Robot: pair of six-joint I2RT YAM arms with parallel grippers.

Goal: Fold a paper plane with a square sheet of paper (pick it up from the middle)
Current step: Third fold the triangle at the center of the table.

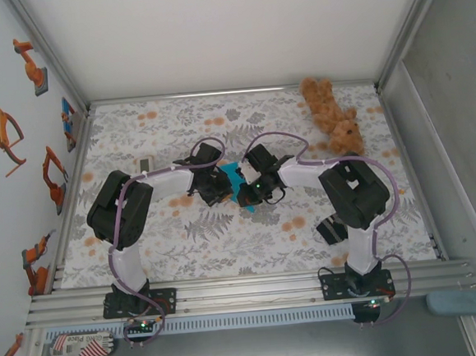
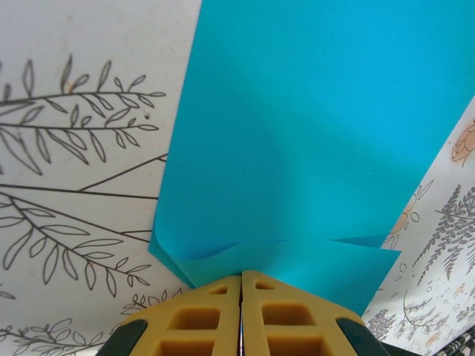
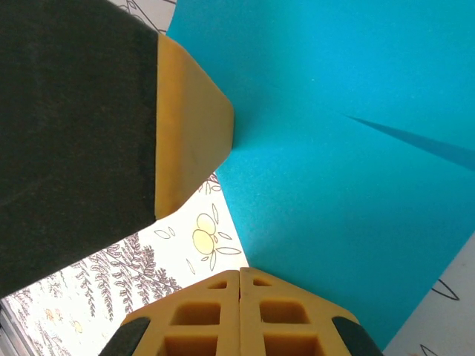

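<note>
The cyan-blue square sheet of paper (image 1: 236, 180) is at the middle of the table, between my two grippers. In the left wrist view the paper (image 2: 312, 133) stretches away from the fingertips, with a curled flap (image 2: 297, 267) along its near edge. My left gripper (image 2: 241, 276) is shut, its tips on that near edge. The right gripper (image 3: 240, 271) is shut too, pinching the paper (image 3: 349, 185) at its edge. A faint crease (image 3: 415, 137) crosses the sheet. The left gripper's yellow finger (image 3: 189, 126) touches the paper's other side. From above, the left gripper (image 1: 219, 184) and right gripper (image 1: 252, 192) almost meet.
A brown teddy bear (image 1: 332, 113) lies at the back right corner. A small white object (image 1: 146, 164) sits just beyond the left arm, toward the back of the table. A dark cloth (image 1: 333, 229) lies by the right arm's base. The floral table cover (image 1: 184, 232) is walled by metal rails.
</note>
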